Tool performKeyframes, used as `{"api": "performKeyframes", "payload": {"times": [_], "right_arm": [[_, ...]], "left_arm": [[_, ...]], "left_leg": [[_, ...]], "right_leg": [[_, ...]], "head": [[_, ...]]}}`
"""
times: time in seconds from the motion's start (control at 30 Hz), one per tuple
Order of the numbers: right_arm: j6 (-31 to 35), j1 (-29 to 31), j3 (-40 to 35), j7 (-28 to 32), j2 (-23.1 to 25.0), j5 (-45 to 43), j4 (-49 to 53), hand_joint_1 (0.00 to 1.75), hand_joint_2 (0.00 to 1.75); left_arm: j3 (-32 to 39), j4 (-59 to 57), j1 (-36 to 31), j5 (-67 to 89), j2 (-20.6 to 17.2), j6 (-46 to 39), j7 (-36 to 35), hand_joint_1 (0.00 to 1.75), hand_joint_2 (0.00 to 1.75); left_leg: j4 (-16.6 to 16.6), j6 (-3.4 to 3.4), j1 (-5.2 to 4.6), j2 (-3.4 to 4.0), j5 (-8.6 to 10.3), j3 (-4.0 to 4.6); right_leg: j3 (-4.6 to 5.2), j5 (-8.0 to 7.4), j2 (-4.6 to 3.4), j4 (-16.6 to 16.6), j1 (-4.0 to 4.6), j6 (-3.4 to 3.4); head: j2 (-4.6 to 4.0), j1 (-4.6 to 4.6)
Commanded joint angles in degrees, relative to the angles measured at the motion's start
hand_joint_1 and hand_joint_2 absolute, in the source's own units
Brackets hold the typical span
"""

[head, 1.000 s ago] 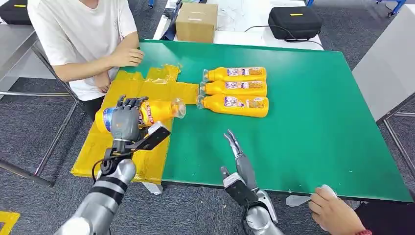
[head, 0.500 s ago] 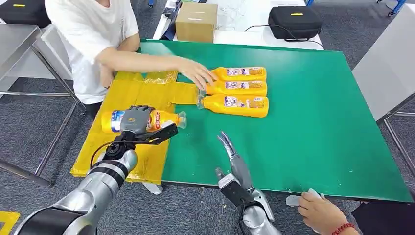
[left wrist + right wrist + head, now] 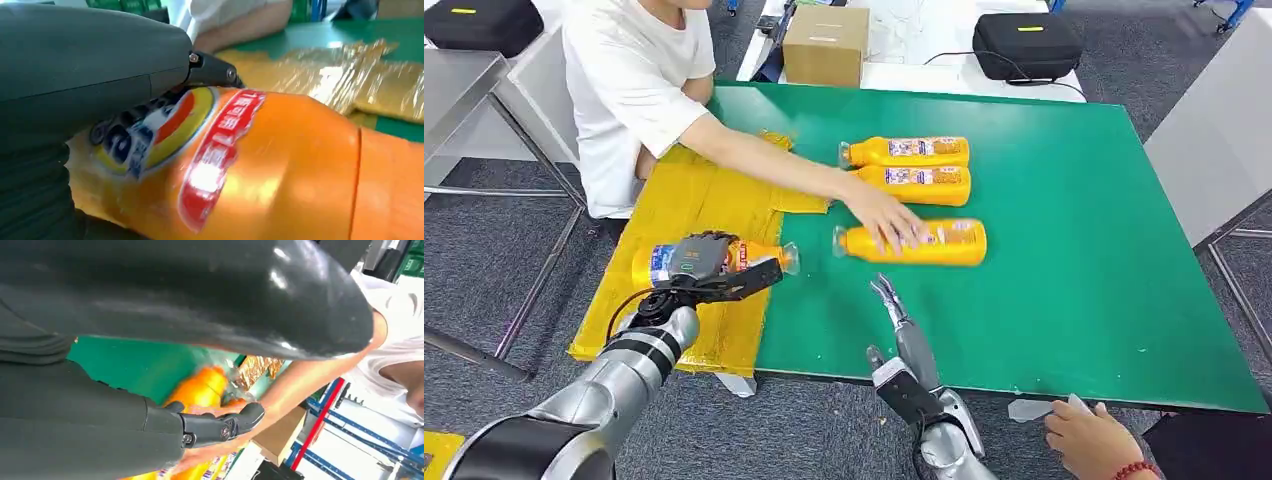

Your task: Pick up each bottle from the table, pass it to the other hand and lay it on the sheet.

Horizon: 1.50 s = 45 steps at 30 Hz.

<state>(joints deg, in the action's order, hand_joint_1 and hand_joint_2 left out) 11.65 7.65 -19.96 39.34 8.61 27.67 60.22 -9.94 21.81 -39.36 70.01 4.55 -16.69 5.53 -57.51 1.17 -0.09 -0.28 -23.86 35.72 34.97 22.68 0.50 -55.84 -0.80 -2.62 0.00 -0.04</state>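
Note:
An orange bottle (image 3: 759,254) with a blue and red label lies on its side on the yellow sheet (image 3: 694,195), cap toward the green table (image 3: 1064,300). My left hand (image 3: 701,261) grips it from above; in the left wrist view the bottle (image 3: 280,165) sits close under that hand (image 3: 90,65). Three more orange bottles lie on the table: two at the back (image 3: 916,152) (image 3: 929,185) and one nearer (image 3: 949,242) under a person's hand (image 3: 886,222). My right hand (image 3: 896,318) hovers open over the table's front edge, fingers straight, holding nothing.
A person in a white shirt (image 3: 634,90) sits at the far left, arm stretched across the sheet. Another person's hand (image 3: 1089,442) rests at the front right corner. A cardboard box (image 3: 826,45) and a black case (image 3: 1027,45) stand behind the table.
My left hand has lowered the bottle onto the sheet. The person reached across and pulled the nearest bottle away from the other two, toward the front. My right hand barely moved.

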Motion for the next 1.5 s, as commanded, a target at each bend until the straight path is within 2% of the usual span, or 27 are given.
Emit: {"api": "performKeyframes", "payload": {"times": [0.03,0.07,0.2,0.33,0.43,0.53,0.67,0.77,0.83,0.9,0.97,1.37,1.4,1.5], "right_arm": [[1.13,1.87,1.66,0.66,-0.34,-0.81,-3.57,0.00,0.00],[1.13,1.87,1.66,0.66,-0.34,-0.81,-3.57,0.00,0.00],[1.13,1.87,1.66,0.66,-0.34,-0.81,-3.57,0.00,0.00],[1.13,1.87,1.66,0.66,-0.34,-0.81,-3.57,0.00,0.00],[1.79,1.88,1.26,0.66,-0.74,-1.65,-3.56,0.00,0.00],[3.03,2.32,-0.50,0.66,-1.99,-4.21,-2.83,0.00,0.00],[4.27,3.40,-1.34,0.66,-2.37,-5.29,-3.47,0.00,0.00],[6.78,3.54,-2.50,0.66,-3.16,-5.04,-3.67,0.00,0.00],[12.53,4.32,-3.11,0.66,-3.65,0.01,-5.40,0.00,0.00],[13.86,5.02,-3.74,0.66,-4.44,0.40,-4.13,0.00,0.00],[15.64,6.60,-4.26,0.66,-5.25,3.41,-4.10,0.00,0.00],[15.47,6.66,-3.54,0.59,-5.30,4.91,-3.32,0.00,0.00],[16.04,6.66,-3.51,0.66,-5.74,5.87,-1.97,0.00,0.00],[13.15,5.59,-1.55,-0.23,-6.19,7.73,2.62,0.00,0.00]], "left_arm": [[3.06,-4.70,-3.93,-2.34,0.89,7.12,0.47,0.00,1.75],[3.06,-4.70,-3.93,-2.34,0.89,7.12,0.47,0.00,1.75],[3.06,-4.70,-3.93,-2.34,0.89,7.12,0.47,0.00,1.75],[3.06,-4.70,-3.93,-2.34,0.89,7.12,0.47,0.00,1.75],[4.08,-4.74,-4.20,-3.81,1.08,10.50,1.54,0.00,1.75],[7.88,-5.09,-5.07,-9.30,1.78,18.06,4.53,0.00,1.75],[8.91,-4.38,-6.04,-11.82,2.71,21.22,7.04,0.00,1.75],[9.48,-2.63,-6.17,-14.30,3.60,21.53,10.54,0.00,1.75],[10.21,-0.77,-6.15,-17.61,4.51,20.50,13.64,0.00,1.75],[14.15,0.50,-7.00,-25.69,5.96,26.48,16.15,0.00,1.75],[14.87,3.60,-6.57,-30.87,6.98,27.99,18.63,0.00,1.75],[14.12,5.40,-5.84,-33.68,7.07,28.20,19.03,0.00,1.75],[16.43,8.35,-4.63,-38.27,8.20,27.71,22.29,0.00,1.75],[11.66,21.64,0.78,-46.01,8.82,21.58,22.39,0.00,1.75]], "left_leg": [[0.03,-0.04,0.01,0.00,-0.03,-0.14],[0.01,-0.08,0.04,0.04,-0.13,-0.37],[0.03,-0.03,0.01,0.03,-0.04,-0.17],[-0.01,-0.06,0.04,0.03,-0.14,-0.37],[0.01,-0.05,0.02,0.04,-0.11,-0.32],[-0.03,-0.08,0.05,0.03,-0.17,-0.42],[-0.06,-0.06,0.04,0.01,-0.13,-0.31],[0.01,-0.04,0.01,-0.02,-0.06,-0.25],[-0.05,-0.06,0.07,-0.04,-0.15,-0.39],[-0.05,-0.04,0.05,-0.09,-0.12,-0.35],[-0.14,-0.04,0.05,-0.08,-0.13,-0.23],[-0.02,-0.03,0.03,0.05,-0.05,-0.18],[-0.04,-0.04,0.02,0.07,-0.11,-0.28],[-0.05,-0.04,0.01,0.01,-0.12,-0.28]], "right_leg": [[-0.14,0.03,-0.01,0.02,0.01,0.05],[-0.34,0.12,-0.06,0.00,0.04,0.10],[-0.15,0.03,-0.03,0.02,0.01,0.05],[-0.36,0.13,-0.05,0.00,0.03,0.09],[-0.30,0.10,-0.05,0.00,0.02,0.08],[-0.41,0.15,-0.04,-0.02,0.05,0.11],[-0.32,0.11,-0.03,-0.04,0.04,0.09],[-0.26,0.06,0.00,0.00,0.01,0.07],[-0.43,0.14,0.00,-0.01,0.07,0.10],[-0.41,0.13,0.06,-0.01,0.05,0.08],[-0.28,0.14,0.05,-0.09,0.05,0.07],[-0.18,0.02,-0.06,-0.01,0.04,0.05],[-0.26,0.08,-0.09,-0.06,0.03,0.07],[-0.29,0.12,-0.02,-0.08,0.01,0.06]], "head": [[0.00,0.00],[0.00,0.00],[0.00,0.02],[0.00,0.02],[0.00,0.02],[0.00,0.00],[0.00,0.00],[0.00,0.00],[0.00,0.00],[0.00,0.00],[0.00,0.02],[0.00,0.00],[0.00,-0.02],[0.00,0.00]]}}
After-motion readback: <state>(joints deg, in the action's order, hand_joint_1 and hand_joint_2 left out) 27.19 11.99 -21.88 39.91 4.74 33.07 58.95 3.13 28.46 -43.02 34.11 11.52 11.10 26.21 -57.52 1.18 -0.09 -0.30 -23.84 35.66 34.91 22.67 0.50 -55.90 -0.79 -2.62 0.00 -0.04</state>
